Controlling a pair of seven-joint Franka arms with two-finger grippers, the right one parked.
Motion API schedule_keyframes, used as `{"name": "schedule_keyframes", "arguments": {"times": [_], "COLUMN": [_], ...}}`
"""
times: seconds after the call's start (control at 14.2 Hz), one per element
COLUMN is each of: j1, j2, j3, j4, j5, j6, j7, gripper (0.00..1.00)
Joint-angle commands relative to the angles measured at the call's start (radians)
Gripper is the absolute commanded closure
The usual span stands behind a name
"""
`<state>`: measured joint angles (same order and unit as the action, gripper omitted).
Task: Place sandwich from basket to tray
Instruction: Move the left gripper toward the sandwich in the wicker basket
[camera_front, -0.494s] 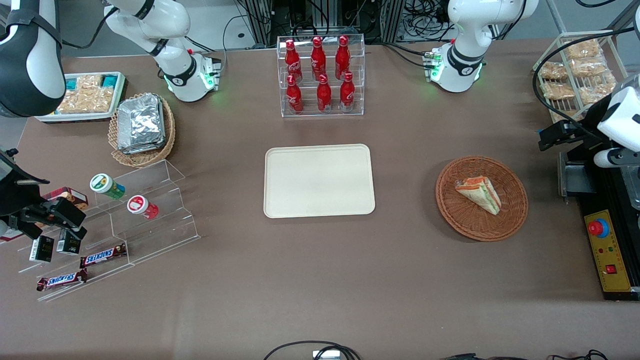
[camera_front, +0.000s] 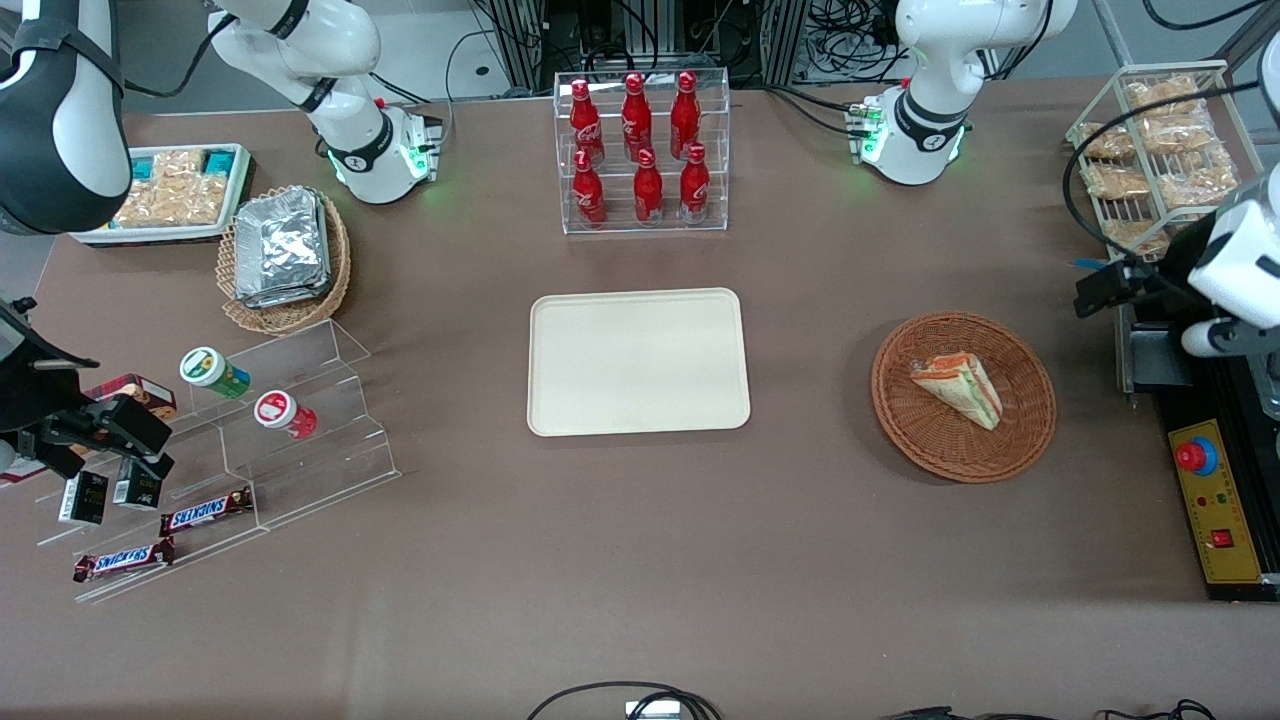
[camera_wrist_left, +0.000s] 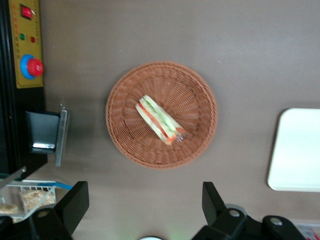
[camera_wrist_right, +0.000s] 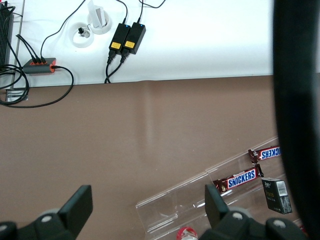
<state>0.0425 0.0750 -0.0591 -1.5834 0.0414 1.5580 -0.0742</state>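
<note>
One working left gripper (camera_wrist_left: 142, 210) hangs high at the table's working-arm edge, jaws spread wide, grasping nothing. Triangular wrapped white-bread sandwich (camera_front: 958, 388) with orange label lies in the round reddish-brown wicker basket (camera_front: 1030, 420), well apart from the cream rectangular tray (camera_front: 638, 361). Label unreadable.

There was one sandwich (camera_front: 958, 388) in one brown basket (camera_front: 1030, 440), and one cream tray (camera_front: 638, 362). Six red bottles (camera_front: 638, 145) stood in a clear rack. Two Snickers bars (camera_front: 165, 536) lay on the clear steps, with two round tubs (camera_front: 245, 392) and two small black boxes (camera_front: 110, 493). One tan basket (camera_front: 290, 312) held foil packets. One white tray (camera_front: 150, 232) held snacks. One gripper (camera_wrist_left: 145, 210) hung above the table, fingers spread wide.
</note>
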Motion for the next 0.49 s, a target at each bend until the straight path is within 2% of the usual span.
{"name": "schedule_keyframes", "arguments": {"times": [0.0, 0.14, 0.42], "j1": [-0.001, -0.003, 0.017], "j2": [-0.041, -0.046, -0.103], "j3": [0.004, 0.002, 0.005], "j4": [-0.149, -0.245, -0.461], "j5": [0.045, 0.038, 0.002], "j6": [0.135, 0.221, 0.405], "j7": [-0.034, -0.139, -0.199], "gripper": [0.00, 0.00, 0.00]}}
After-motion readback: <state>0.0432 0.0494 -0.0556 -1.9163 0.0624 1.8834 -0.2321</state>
